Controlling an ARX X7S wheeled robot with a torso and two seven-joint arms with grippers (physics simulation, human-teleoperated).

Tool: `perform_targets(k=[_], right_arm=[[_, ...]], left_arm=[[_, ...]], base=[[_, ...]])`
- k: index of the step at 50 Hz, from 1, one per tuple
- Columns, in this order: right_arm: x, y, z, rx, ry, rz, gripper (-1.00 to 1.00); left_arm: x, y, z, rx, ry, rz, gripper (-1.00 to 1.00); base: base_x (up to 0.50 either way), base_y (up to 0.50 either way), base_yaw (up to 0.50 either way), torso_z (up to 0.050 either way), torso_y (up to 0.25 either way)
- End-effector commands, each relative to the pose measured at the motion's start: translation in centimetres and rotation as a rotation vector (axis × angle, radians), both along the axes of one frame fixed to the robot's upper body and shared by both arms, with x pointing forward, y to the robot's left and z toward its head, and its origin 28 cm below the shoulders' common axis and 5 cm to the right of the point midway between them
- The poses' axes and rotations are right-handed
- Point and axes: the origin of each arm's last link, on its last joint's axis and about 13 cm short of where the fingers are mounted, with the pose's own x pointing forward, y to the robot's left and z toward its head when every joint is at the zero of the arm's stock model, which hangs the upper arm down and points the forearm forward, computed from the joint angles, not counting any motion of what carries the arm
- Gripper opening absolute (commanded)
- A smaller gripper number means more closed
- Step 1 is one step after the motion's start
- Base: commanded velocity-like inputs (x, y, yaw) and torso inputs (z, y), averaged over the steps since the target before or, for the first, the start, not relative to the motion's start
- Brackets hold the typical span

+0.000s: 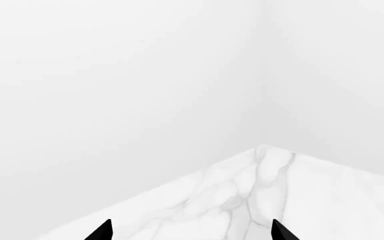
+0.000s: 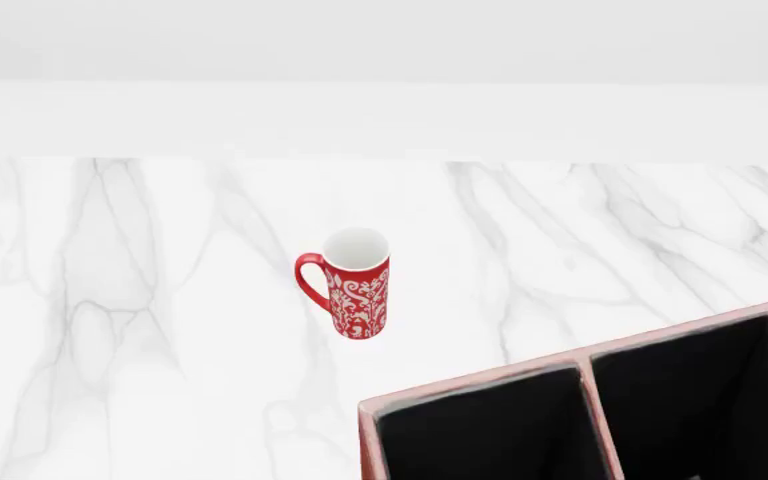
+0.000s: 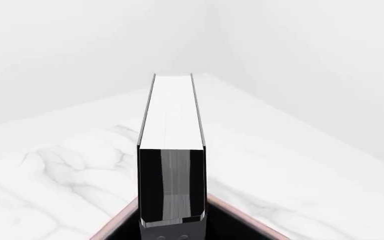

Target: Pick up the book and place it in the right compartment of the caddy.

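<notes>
In the right wrist view the book (image 3: pixel 172 120) sits upright between the jaws of my right gripper (image 3: pixel 172 231), white page edges on top and black end facing the camera. It hangs over a corner of the caddy (image 3: pixel 244 214), above the pink rim and black lining. In the head view the caddy (image 2: pixel 478 390) sits at the bottom right with parts of three black-lined compartments showing; neither the book nor either gripper shows there. My left gripper (image 1: pixel 192 232) is open and empty over the marble table, only its two black fingertips (image 1: pixel 102 231) in view.
A red patterned mug (image 2: pixel 353 290) with a white inside stands upright on the marble table (image 2: pixel 131 300), left of and beyond the caddy. White walls meet behind the table's far corner (image 1: pixel 262 147).
</notes>
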Motion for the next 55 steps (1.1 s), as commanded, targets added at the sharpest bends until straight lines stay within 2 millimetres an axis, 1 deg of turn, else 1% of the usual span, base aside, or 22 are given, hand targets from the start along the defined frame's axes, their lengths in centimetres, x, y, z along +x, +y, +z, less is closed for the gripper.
perform_targets(k=[1, 10, 21, 43, 55], right_arm=[[0.2, -0.2, 0.1, 0.027, -0.029, 0.014, -1.0], [0.1, -0.2, 0.2, 0.029, -0.029, 0.013, -1.0], [0.4, -0.3, -0.5, 0.04, -0.017, 0.019, -1.0], [1.0, -0.4, -2.4, 0.08, 0.011, 0.028, -1.0], [1.7, -0.4, -3.9, 0.103, 0.045, 0.034, -1.0]], left_arm=[[-0.3, 0.1, -0.3, -0.007, 0.005, 0.006, 1.0], [-0.3, 0.1, -0.3, -0.008, 0.004, 0.006, 1.0], [-0.2, 0.0, -0.3, -0.007, 0.008, 0.004, 1.0], [-0.2, 0.0, -0.1, -0.005, 0.004, 0.002, 1.0], [-0.1, 0.0, -0.3, -0.007, 0.007, 0.001, 1.0]], base=[[0.0, 0.0, 0.0, 0.0, 0.0], [0.0, 0.0, 0.0, 0.0, 0.001], [0.0, 0.0, 0.0, 0.001, 0.002], [0.0, 0.0, 0.0, 0.0, 0.001], [0.0, 0.0, 0.0, 0.001, 0.002]])
